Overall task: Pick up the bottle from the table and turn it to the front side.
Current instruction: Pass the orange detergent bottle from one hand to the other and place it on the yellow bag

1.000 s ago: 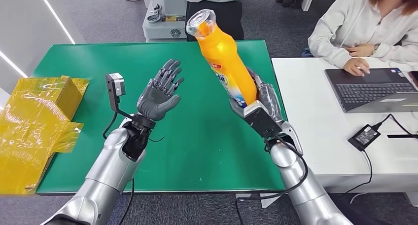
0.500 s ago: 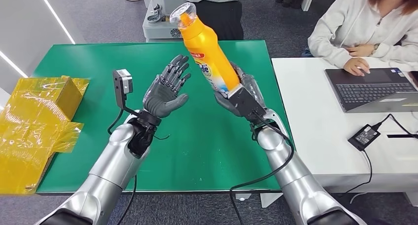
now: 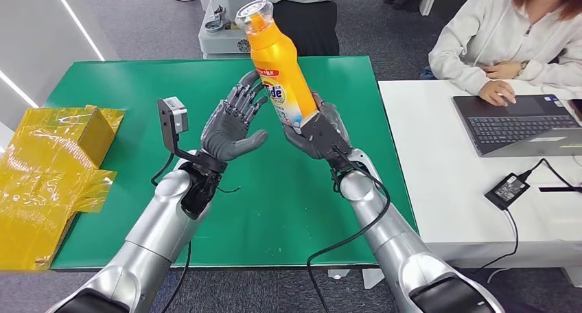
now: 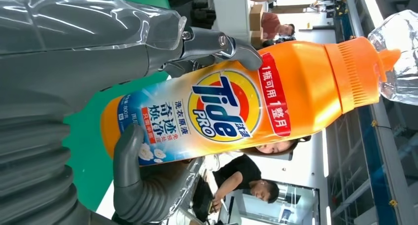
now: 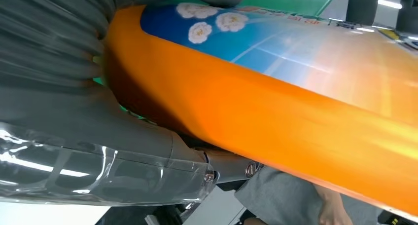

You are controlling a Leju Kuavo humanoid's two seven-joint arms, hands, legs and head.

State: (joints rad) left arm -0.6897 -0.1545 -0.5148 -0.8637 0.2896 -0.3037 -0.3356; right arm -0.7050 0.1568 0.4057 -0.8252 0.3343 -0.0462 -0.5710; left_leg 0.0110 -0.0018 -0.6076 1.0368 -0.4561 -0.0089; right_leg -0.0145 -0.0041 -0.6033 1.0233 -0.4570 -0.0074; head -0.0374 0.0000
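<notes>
Head view: bottle point(image 3: 279, 60) is off the table point(image 3: 130, 79), carried in the air above the far half of the green top, cap end up and leaning a little toward the far left corner.
Right hand point(image 3: 317, 133): clasped around the bottle's lower body (base end hidden inside the grip).
Left hand point(image 3: 230, 125): palm turned to the bottle, fingers spread and raised alongside it; fingertips point(image 3: 251, 88) lie at or against the label side. Contact cannot be settled from the head view.
Left wrist view: grey thumb point(image 4: 129, 151) rests against the label near the base, and a finger point(image 4: 236, 46) reaches over the opposite edge. A firm hold by the right hand, not the left, by judgement.
Label: the printed brand side point(image 4: 224, 109) faces the left wrist camera, i.e. toward the robot's left.
Done: pick-up from the table.
Remaining: handover from the right hand to the open left hand beside the bottle.
Nearby: yellow wrapped boxes point(image 3: 48, 169) at the table's left edge; laptop point(image 3: 518, 124) on the white desk point(image 3: 439, 182), with a person seated at it.
</notes>
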